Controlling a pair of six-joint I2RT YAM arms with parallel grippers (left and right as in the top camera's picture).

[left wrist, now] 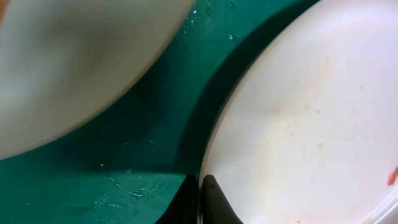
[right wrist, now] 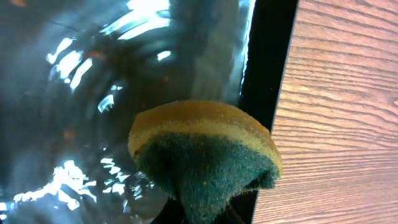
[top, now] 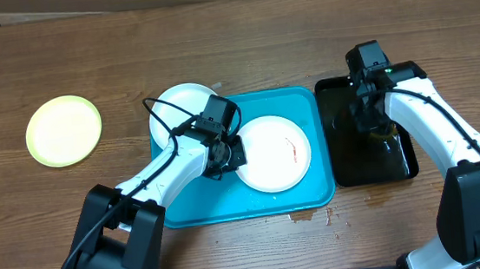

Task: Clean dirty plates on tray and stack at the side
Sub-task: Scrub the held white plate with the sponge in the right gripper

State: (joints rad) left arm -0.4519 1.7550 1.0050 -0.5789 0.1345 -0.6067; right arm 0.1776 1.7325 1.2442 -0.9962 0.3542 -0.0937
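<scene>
The left gripper is found closed on the left rim of the smeared plate. In the left wrist view the rim is seen pinched between the two dark fingertips, with almost no gap left. The plate is laid flat in the middle of the turquoise tray, extending to the right of the gripper, and faint reddish marks are noted on its face. A second white plate is located just behind and to the left of the gripper, at the tray's far left corner, partly overhanging the rim. Droplets are observed on the tray floor between the two plates. The green-rimmed plate is set well apart on the table, left of the tray.

The right gripper is held over the black tray, just right of the turquoise tray. It is clamped on a sponge, yellow with a green scouring face. Rippled water is recorded in the black tray.
</scene>
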